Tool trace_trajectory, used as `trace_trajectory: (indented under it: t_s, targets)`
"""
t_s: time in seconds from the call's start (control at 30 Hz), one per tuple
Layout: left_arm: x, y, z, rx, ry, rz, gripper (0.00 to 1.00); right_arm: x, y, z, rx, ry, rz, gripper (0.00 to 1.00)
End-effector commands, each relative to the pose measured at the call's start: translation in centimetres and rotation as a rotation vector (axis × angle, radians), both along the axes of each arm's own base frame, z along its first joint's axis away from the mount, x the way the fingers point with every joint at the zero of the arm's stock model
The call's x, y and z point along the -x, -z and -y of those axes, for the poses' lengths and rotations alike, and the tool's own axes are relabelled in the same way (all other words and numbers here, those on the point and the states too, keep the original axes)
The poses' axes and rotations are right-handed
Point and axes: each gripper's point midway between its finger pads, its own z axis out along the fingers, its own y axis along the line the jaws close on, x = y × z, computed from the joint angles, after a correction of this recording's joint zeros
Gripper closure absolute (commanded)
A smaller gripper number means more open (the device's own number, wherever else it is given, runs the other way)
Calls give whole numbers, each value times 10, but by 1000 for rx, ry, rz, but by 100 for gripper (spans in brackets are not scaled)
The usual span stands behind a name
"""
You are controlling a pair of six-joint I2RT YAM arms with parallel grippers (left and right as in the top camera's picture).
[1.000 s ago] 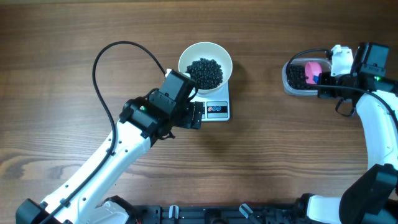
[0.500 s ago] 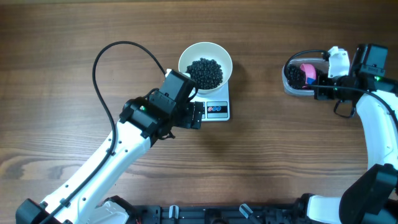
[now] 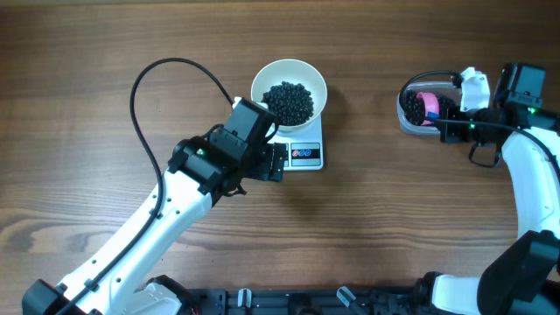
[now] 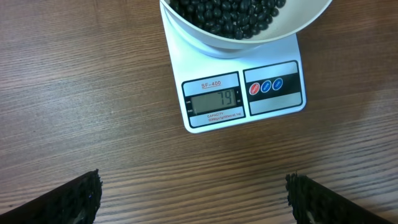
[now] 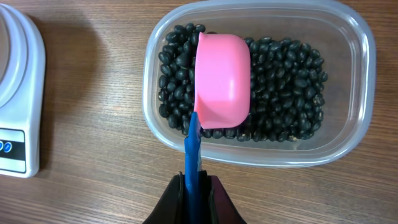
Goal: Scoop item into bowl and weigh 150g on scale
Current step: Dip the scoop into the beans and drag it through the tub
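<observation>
Now scoop (image 5: 222, 81) slid deeper into tub (image 5: 357, 93), inverted over beans (image 5: 286, 81); right gripper (image 5: 194, 186) clamps handle (image 5: 193, 146), left gripper (image 4: 194, 198) wide open (scale (image 4: 273, 87) reads 79: more needed).

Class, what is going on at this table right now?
The right gripper is shut on the blue handle of a pink scoop, which sits seemingly mouth down over the black beans in the clear tub. The left gripper hangs open in front of the scale, holding nothing. The white bowl on the scale holds beans, and the display appears to read 79.
</observation>
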Motion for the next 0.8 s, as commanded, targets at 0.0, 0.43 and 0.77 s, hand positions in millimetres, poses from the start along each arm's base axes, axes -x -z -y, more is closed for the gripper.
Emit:
trace_trajectory:
  t_s: [0.0,0.43,0.77]
  targets:
    - [0,5,-2,-9,8,-10,0,0,-2,-11,-81,-41,7,96]
    - [0,5,-2,-9,8,-10,0,5,-11,-5,-234,24,18,96]
    - [0,5,-2,-9,8,-10,0,5,-1,-5,-272,81,-29,96]
